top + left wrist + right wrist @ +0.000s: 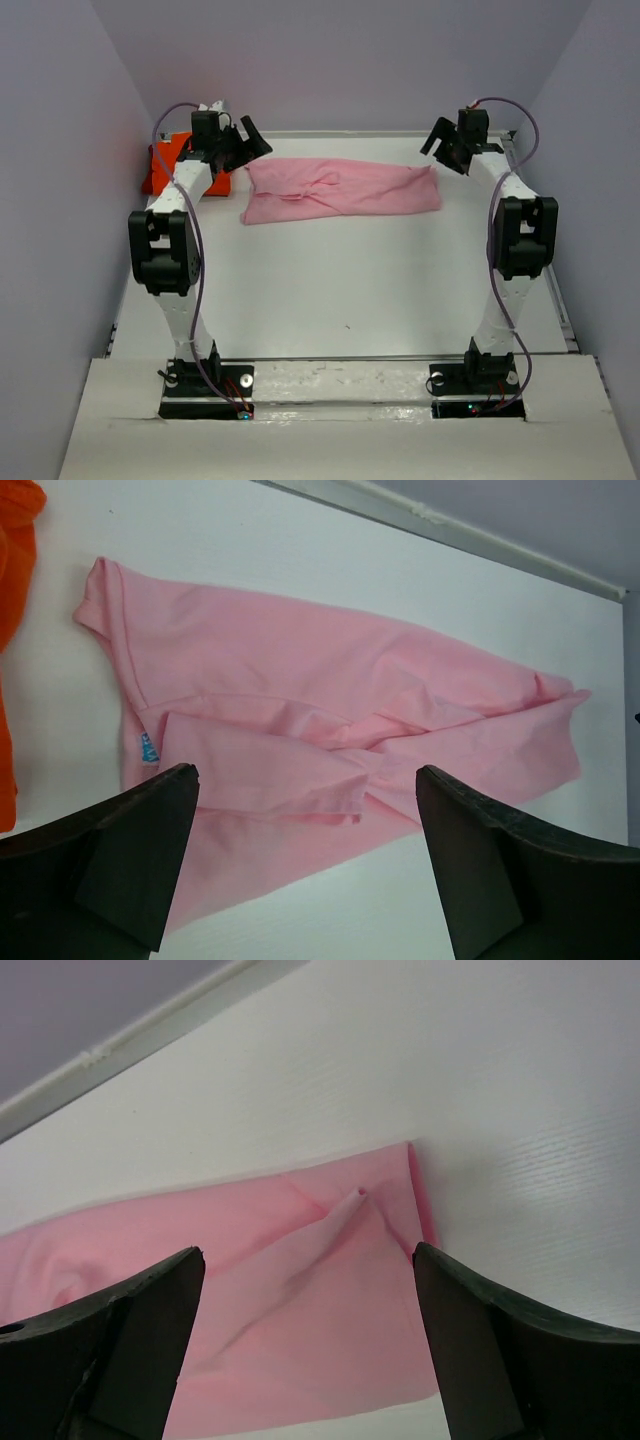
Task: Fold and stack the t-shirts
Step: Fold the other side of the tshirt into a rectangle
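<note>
top external: pink t-shirt (340,190) lies flat in a long strip at the far side of the table (330,290); orange t-shirt (165,168) sits folded in the far left corner | left wrist: left gripper (305,780) jaws wide, holding nothing, over the pink t-shirt's left end | right wrist: right gripper (307,1255) jaws wide, holding nothing, over its right end

The flat white surface (340,290) carries a light pink cloth t-shirt (340,190), lying as a long, rumpled, partly folded band across its far half. A bright orange cloth t-shirt (165,165) lies folded in the far left corner, near the pink one's left end, with bare white between them.
</note>
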Action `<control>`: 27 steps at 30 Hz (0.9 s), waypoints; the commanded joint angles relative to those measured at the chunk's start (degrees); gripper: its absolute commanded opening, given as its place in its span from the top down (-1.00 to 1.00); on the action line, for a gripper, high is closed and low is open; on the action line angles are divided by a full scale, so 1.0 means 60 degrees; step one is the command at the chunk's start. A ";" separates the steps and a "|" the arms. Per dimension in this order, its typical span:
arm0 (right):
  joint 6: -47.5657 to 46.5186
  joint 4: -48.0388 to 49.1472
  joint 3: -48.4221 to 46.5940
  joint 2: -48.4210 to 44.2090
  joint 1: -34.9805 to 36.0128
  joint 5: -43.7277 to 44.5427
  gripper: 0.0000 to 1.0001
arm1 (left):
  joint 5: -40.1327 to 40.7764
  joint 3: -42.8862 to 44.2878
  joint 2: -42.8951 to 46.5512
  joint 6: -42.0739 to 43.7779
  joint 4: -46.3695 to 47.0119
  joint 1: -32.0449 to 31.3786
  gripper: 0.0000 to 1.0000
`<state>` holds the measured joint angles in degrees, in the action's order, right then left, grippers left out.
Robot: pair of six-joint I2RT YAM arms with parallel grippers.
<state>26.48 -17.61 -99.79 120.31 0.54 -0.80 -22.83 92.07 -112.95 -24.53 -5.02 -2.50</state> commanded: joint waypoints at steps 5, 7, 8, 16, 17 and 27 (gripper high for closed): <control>-0.0414 0.0298 0.0167 -0.0761 0.0730 -0.0789 -0.81 | -0.0325 -0.1355 0.2272 -0.0203 0.0763 -0.0329 -0.98; -0.0370 0.0283 0.0152 -0.0629 0.0848 -0.1082 -0.81 | -0.0341 -0.1590 0.2272 -0.0276 0.0763 -0.0563 -0.98; -0.0269 0.0254 0.0123 -0.0527 0.0848 -0.1184 -0.80 | -0.0355 -0.1837 0.2272 -0.0334 0.1009 -0.0637 -0.98; 0.0069 0.0268 -0.0390 0.0441 0.1024 -0.1815 -0.79 | -0.0092 -0.2557 0.1862 -0.0583 0.1568 -0.1428 -0.98; 0.0185 0.0283 -0.0405 0.0557 0.1024 -0.1815 -0.78 | 0.0024 -0.2630 0.1803 -0.0613 0.1670 -0.1617 -0.98; 0.0025 0.0254 0.0063 0.0705 0.1024 -0.1391 -0.78 | 0.0348 -0.2616 0.0383 -0.0848 0.1964 -0.2000 -0.98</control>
<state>26.98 -17.12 -99.37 125.62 7.09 -10.24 -21.56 76.34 -109.19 -28.86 4.56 -14.52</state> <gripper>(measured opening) 0.893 0.989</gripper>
